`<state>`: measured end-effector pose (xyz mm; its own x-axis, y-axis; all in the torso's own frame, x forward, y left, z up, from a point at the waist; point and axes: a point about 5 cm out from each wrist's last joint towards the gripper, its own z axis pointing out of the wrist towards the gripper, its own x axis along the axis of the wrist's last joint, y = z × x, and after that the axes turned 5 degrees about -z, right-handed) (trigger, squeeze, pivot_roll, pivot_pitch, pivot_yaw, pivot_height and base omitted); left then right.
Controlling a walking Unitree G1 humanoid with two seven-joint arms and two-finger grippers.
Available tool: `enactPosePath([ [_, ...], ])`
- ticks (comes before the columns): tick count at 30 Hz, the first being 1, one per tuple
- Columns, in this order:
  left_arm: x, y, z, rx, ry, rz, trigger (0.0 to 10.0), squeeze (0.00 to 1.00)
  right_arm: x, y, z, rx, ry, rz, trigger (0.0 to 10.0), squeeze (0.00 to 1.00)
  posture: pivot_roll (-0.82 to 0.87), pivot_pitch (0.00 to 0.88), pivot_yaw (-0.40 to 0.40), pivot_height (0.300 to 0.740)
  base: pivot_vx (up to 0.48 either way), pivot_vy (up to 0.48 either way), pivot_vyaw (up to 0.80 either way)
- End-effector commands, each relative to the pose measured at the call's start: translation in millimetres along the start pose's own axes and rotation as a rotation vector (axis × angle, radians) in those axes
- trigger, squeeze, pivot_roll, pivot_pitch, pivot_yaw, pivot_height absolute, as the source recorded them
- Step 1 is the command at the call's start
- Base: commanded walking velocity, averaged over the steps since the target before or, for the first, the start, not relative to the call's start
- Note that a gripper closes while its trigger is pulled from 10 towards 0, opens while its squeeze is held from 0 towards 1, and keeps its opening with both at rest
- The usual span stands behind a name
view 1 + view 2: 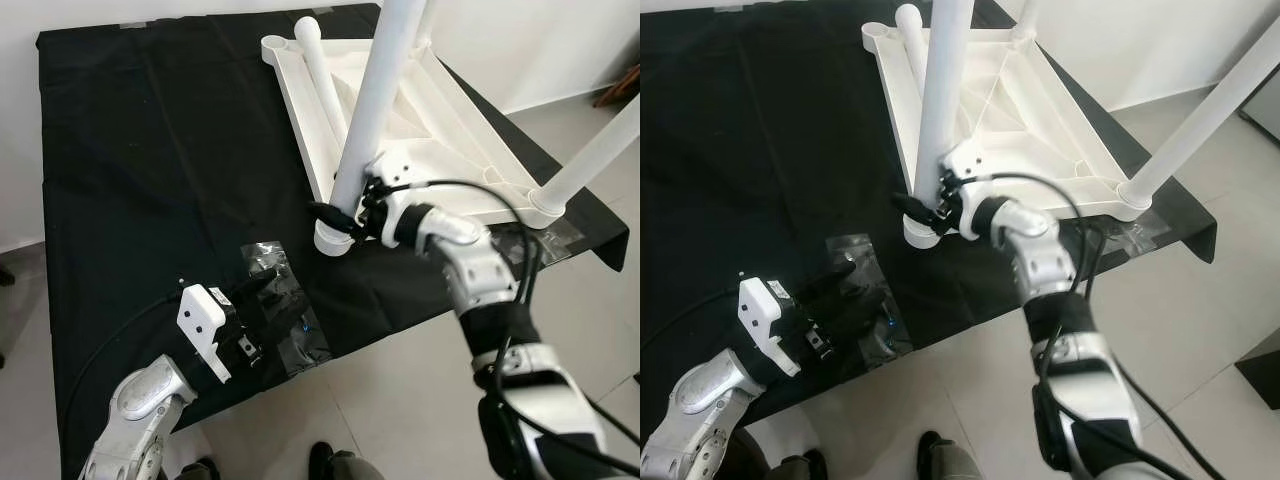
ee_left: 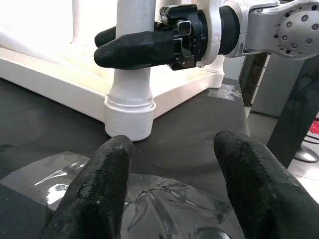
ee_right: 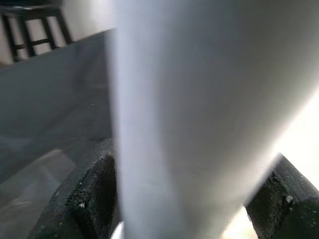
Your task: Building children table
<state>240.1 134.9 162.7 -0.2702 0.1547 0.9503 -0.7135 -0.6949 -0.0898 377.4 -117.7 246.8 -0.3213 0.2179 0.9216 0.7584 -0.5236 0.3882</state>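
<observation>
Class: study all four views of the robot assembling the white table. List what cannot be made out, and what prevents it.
- Top of the gripped leg: cut off by the upper edge in both eye views.
- Clear plastic bag contents: too small, glare, partly behind the left gripper.
- Right wrist view: leg blurred, too close; socket joint hidden.

One inverted white tabletop; three legs fitted upright, one leg lying loose; one clear plastic bag.

Plain indoor room, maybe home: tiled floor, white wall w/ skirting, black-draped table.
</observation>
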Motion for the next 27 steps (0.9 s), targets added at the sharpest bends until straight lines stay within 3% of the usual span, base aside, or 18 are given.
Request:
enactPosePath([
  [1, -4.0, 5.8, -2.0, -0.026, -0.024, -0.001, 10.0, 0.00, -5.2, -2.4, -0.7, 0.046, 0.002, 0.011, 10.0, 0.00, 0.08, 0.251, -0.161, 0.740, 0.000, 0.000, 0.00],
  [2, -4.5, 7.9, -2.6, -0.035, -0.031, 0.001, 10.0, 0.00, -1.5, 2.3, 1.8, 0.094, 0.024, 0.020, 10.0, 0.00, 0.09, 0.252, -0.161, 0.740, 0.000, 0.000, 0.00],
  [3, -4.5, 8.5, -2.7, -0.037, -0.033, 0.000, 10.0, 0.00, 0.7, 4.9, 2.9, 0.109, 0.039, 0.026, 3.7, 0.00, 0.09, 0.254, -0.161, 0.740, 0.000, 0.000, 0.00],
  [4, -4.5, 8.5, -2.7, -0.037, -0.033, 0.000, 10.0, 0.00, 0.7, 4.9, 2.9, 0.109, 0.039, 0.026, 3.7, 0.00, 0.09, 0.254, -0.161, 0.740, 0.000, 0.000, 0.00],
  [5, -4.3, 9.1, -3.0, -0.037, -0.033, 0.000, 10.0, 0.00, 3.9, 8.0, 3.9, 0.126, 0.056, 0.033, 0.0, 0.00, 0.09, 0.258, -0.162, 0.740, 0.000, 0.000, 0.00],
  [10, -3.6, 9.5, -3.5, -0.034, -0.033, 0.000, 10.0, 0.00, 4.7, 12.6, 3.8, 0.127, 0.056, 0.051, 0.0, 0.00, 0.09, 0.267, -0.169, 0.740, 0.000, 0.000, 0.00],
  [18, -3.1, 9.6, -4.2, -0.029, -0.032, 0.001, 10.0, 0.00, -20.1, 8.2, -3.6, 0.047, -0.018, 0.045, 0.0, 0.00, 0.08, 0.270, -0.175, 0.740, 0.000, 0.000, 0.00],
  [19, -3.1, 8.9, -4.8, -0.029, -0.032, 0.002, 10.0, 0.00, -35.7, 1.0, -1.5, -0.082, -0.075, 0.066, 0.0, 0.00, 0.07, 0.272, -0.181, 0.740, 0.000, 0.000, 0.00],
  [20, -3.1, 7.3, -5.7, -0.027, -0.035, 0.003, 10.0, 0.00, -59.5, -13.1, -0.7, -0.384, -0.194, 0.115, 0.0, 0.00, 0.06, 0.275, -0.171, 0.740, 0.000, 0.000, 0.00],
  [21, -2.9, 6.0, -6.4, -0.026, -0.036, 0.003, 10.0, 0.00, -74.1, -23.4, -6.3, -0.612, -0.290, 0.136, 0.0, 0.00, 0.06, 0.277, -0.168, 0.740, 0.000, 0.000, 0.00],
  [22, -2.7, 4.9, -6.1, -0.026, -0.037, 0.004, 10.0, 0.00, -83.6, -56.9, -8.5, -0.628, -0.338, 0.184, 0.0, 0.00, 0.07, 0.282, -0.166, 0.740, 0.000, 0.000, 0.00],
  [23, -2.7, 4.9, -6.1, -0.026, -0.037, 0.004, 10.0, 0.00, -83.6, -56.9, -8.5, -0.628, -0.338, 0.184, 0.0, 0.00, 0.07, 0.282, -0.166, 0.740, 0.000, 0.000, 0.00],
  [24, -2.6, 4.3, -5.8, -0.026, -0.038, 0.005, 10.0, 0.00, -84.8, -78.9, -10.7, -0.603, -0.348, 0.221, 0.0, 0.00, 0.07, 0.282, -0.166, 0.740, 0.000, 0.000, 0.00],
  [25, -3.1, 3.4, -6.0, -0.027, -0.040, 0.007, 10.0, 0.00, -81.0, -93.9, -6.5, -0.512, -0.336, 0.202, 0.0, 0.00, 0.05, 0.267, -0.164, 0.740, 0.000, 0.000, 0.00],
  [27, -3.6, 2.0, -5.8, -0.025, -0.041, 0.008, 10.0, 0.00, -79.8, -94.8, -3.1, -0.483, -0.333, 0.177, 0.0, 0.00, 0.03, 0.255, -0.156, 0.740, 0.000, 0.000, 0.00],
])
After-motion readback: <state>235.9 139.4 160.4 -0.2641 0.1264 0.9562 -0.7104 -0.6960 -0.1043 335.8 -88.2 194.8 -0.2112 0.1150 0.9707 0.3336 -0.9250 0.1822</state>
